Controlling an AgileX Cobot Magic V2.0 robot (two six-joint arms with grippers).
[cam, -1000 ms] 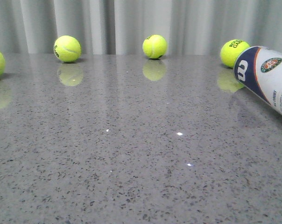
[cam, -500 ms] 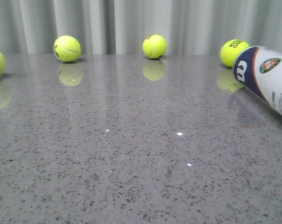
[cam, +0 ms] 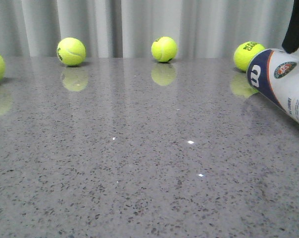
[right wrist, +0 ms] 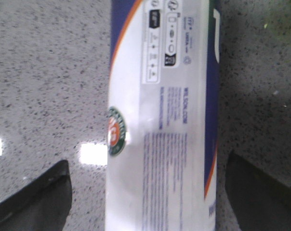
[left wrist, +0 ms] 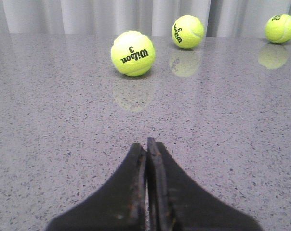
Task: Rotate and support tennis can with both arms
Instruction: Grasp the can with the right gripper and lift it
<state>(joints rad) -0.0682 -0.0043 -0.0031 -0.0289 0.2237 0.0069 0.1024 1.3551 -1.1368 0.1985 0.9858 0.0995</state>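
Clearly the right gripper [right wrist: 145,192] is nearer: spread wide, it straddles the tennis can [right wrist: 162,115] lying on the table's [cam: 139,163] right side, while the left gripper [left wrist: 146,149], pressed together, waits well apart.

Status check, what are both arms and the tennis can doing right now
Left pincer shut, empty, low over the table. Right pincer open, straddling the tennis can, not touching. Can lying on its side. Nothing between fingers and can.
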